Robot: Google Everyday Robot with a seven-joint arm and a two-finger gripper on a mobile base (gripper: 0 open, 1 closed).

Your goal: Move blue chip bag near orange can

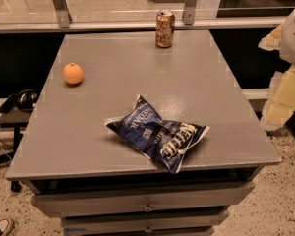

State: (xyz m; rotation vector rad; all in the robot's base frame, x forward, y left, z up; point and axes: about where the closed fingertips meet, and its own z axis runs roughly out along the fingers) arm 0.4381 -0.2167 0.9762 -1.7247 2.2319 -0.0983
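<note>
1. The blue chip bag (157,137) is lying crumpled at the near edge of the grey table (201,77), with one corner reaching the edge. It is well apart from the orange can (164,29), which is standing upright at the far edge.
2. Judging by that gap, the move is not yet under way: the whole carry toward the can is waiting to be done.
3. The gripper (284,96) is hanging beyond the table's right side, partly cut off by the view. It is fully open, and it is gripping neither bag nor can.
4. An orange fruit (73,73) is sitting far left, off the bag's likely path. Only bare tabletop is lying between bag and can, so nothing seems to be standing in the way. Headphones (24,100) are resting lower left, off the table.
</note>
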